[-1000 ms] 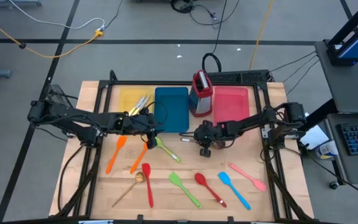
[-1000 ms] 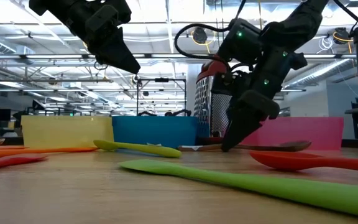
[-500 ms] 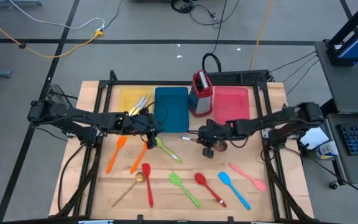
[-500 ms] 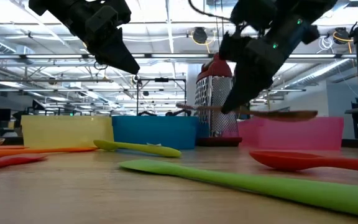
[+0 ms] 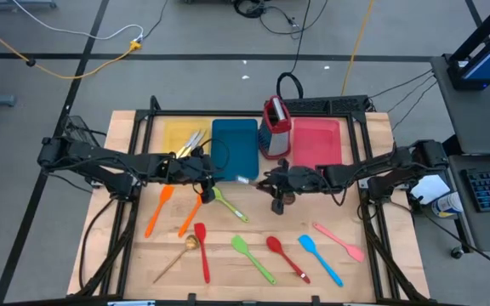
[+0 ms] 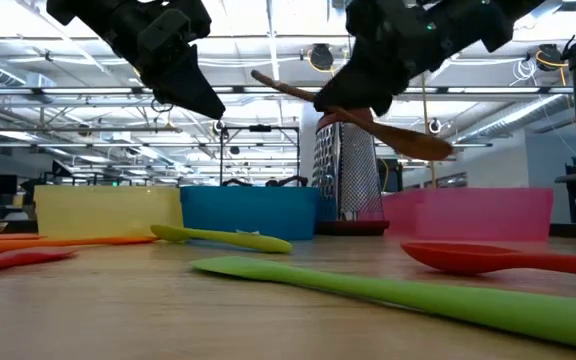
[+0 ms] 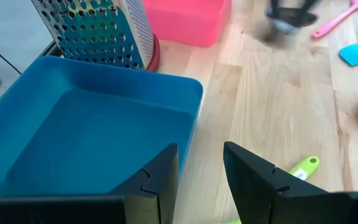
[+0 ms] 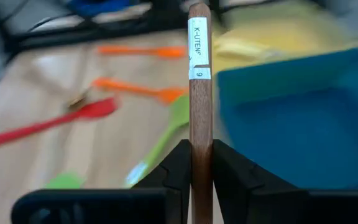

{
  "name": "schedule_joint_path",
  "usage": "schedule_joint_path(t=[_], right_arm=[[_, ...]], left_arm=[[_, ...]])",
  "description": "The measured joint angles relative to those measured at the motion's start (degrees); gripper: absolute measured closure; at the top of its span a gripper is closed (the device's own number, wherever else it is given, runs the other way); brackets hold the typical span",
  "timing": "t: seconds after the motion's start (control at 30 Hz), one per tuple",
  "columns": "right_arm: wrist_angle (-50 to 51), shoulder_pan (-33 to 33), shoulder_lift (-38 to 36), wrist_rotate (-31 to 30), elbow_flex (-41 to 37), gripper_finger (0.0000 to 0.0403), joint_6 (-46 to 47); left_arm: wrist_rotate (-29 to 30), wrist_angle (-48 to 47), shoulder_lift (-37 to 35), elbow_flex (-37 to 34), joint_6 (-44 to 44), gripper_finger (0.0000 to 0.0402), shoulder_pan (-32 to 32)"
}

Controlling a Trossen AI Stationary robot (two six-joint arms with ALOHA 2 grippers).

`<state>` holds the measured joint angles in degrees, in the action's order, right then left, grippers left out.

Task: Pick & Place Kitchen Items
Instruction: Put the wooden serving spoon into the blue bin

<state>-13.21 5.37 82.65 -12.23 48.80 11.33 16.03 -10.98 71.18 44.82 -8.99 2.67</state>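
My right gripper [image 5: 270, 182] is shut on a wooden spoon [image 6: 298, 92] and holds it in the air in front of the blue tray [image 5: 234, 149] and the metal grater [image 5: 276, 127]. The spoon's labelled handle [image 8: 199, 56] points toward the table's left. My left gripper [image 7: 201, 171] hangs open over the blue tray's near left corner, holding nothing. Orange spatulas [image 5: 158, 208], a lime spoon [image 5: 228, 204], a red spatula [image 5: 202, 251], a gold spoon [image 5: 177, 255], a green spatula [image 5: 253, 259], a red spoon [image 5: 286, 257], a blue spatula [image 5: 320, 259] and a pink spatula [image 5: 339, 240] lie flat on the table. My right gripper pinches the wooden spoon's handle [image 8: 199, 158] between its two fingers, about midway along the spoon. The fingers come from the table's right, slanting slightly down, and lie along the handle. The spoon is lifted clear and tilted, its handle end high and its bowl [image 6: 423, 147] lower.
A yellow tray [image 5: 173, 134] with gold cutlery [image 5: 192, 140] in it, the blue tray and a pink tray [image 5: 317, 140] stand in a row at the table's far side. The grater stands between the blue and pink trays. Bare wood lies between the two grippers.
My right gripper has risen from the table with the wooden spoon and tipped up toward level. The spoon lay on the table, then hung level, and now is well clear and tilted with its handle end up.
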Motion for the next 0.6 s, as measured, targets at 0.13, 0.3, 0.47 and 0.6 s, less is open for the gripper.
schedule_joint_path(t=[0.13,0.3,0.47,0.6], right_arm=[[-6.25,-0.17,0.21,-10.25,0.0,0.0357,-0.28],[-12.36,-1.35,1.56,-13.27,-0.04,0.0357,-3.02],[-20.25,-4.36,4.6,-13.49,0.0,0.0356,-3.06],[-32.82,-6.7,9.82,-13.26,0.09,0.0356,-3.06]], left_arm=[[0.0,0.52,0.0,0.0,0.23,0.027,-0.02],[0.0,0.42,0.0,0.0,0.22,0.027,-0.02],[0.0,0.61,0.0,0.01,0.24,0.027,-0.02],[0.0,0.85,0.0,0.0,0.23,0.027,-0.02]])
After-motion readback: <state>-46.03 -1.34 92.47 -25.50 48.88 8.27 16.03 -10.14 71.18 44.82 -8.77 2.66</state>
